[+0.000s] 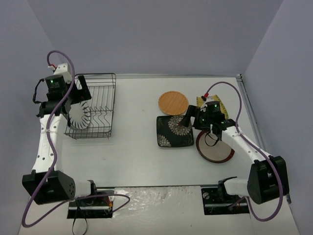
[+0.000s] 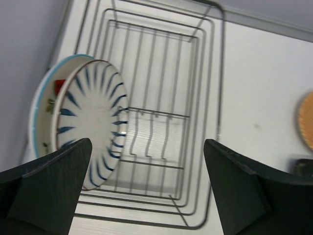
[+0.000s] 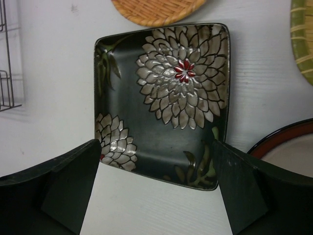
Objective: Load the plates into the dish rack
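The black wire dish rack (image 1: 100, 93) stands at the back left. In it, upright at its left side, are the white plate with dark radial stripes (image 2: 90, 122) and, behind it, the watermelon plate (image 2: 41, 115). My left gripper (image 1: 80, 94) hovers open and empty over the rack (image 2: 161, 73). The dark patterned square plate (image 1: 173, 131) lies flat, with the orange round plate (image 1: 172, 103) behind it and the red-rimmed cream plate (image 1: 215, 149) to its right. The yellow-green striped plate (image 1: 218, 104) is partly hidden by my right arm. My right gripper (image 3: 156, 196) is open above the square plate's (image 3: 161, 103) right edge.
Grey walls close the table on the left, back and right. In the right wrist view the orange plate (image 3: 156, 10) is at the top, the striped plate (image 3: 303, 39) at the right edge, the red-rimmed plate (image 3: 286, 144) at the lower right.
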Tool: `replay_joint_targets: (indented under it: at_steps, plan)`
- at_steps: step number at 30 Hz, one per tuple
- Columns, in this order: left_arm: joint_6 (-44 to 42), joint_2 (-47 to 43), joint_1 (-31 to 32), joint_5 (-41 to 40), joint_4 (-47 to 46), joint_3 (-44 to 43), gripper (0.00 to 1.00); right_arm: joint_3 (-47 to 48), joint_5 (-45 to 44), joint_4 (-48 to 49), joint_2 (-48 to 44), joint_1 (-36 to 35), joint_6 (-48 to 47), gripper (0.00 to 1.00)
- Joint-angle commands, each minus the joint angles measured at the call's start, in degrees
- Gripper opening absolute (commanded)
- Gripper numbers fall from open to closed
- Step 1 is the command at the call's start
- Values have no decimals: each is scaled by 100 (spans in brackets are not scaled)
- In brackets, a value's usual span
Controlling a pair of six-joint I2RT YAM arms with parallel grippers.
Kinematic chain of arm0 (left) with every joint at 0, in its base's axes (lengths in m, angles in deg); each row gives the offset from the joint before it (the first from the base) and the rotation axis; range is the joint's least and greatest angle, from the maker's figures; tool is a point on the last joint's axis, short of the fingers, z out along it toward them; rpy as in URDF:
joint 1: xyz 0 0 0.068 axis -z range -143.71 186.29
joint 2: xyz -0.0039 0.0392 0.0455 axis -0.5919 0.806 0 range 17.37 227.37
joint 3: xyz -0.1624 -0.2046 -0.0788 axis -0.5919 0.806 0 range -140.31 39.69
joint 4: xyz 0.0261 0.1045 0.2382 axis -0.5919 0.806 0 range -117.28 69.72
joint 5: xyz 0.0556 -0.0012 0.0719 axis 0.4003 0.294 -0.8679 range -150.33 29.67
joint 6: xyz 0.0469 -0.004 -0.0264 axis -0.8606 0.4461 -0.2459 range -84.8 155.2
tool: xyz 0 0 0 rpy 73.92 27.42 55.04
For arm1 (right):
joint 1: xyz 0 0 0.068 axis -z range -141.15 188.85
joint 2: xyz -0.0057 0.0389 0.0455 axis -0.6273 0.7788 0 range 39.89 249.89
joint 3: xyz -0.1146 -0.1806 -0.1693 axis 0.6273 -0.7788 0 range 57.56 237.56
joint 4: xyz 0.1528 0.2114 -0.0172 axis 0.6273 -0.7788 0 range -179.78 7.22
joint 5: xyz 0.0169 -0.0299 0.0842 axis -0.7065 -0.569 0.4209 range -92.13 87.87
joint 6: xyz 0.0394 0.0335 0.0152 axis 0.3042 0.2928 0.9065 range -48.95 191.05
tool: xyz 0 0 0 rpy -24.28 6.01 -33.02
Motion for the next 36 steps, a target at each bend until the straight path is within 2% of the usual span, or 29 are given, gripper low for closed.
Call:
replay_joint_targets:
  at_steps: [1,4,7,13,26,33,36]
  plan:
    - [859,-468,701,841,152,-94,97,44,-601,510,246,274,372,90]
    - [1055,-710,1335,992,211,285,97,-53,-627,684,310,457,592,88]
    - [1271,-965,1572,1219,116,641,97,-76,-440,987,483,459,603,84]
    - [1627,-1258,2156,1453,-69,1313,97,181,-4,1184,1261,450,30,76]
    - [1651,-1408,2646,1608,-131,1875,97,425,560,1227,2251,406,-925,68]
    - [1907,-1373,2825,1682,-448,2217,97,276,1067,1315,2551,266,-944,57]
    - [2014,-1376,2901,1685,-623,2375,97,81,1178,1489,2584,203,-828,46]
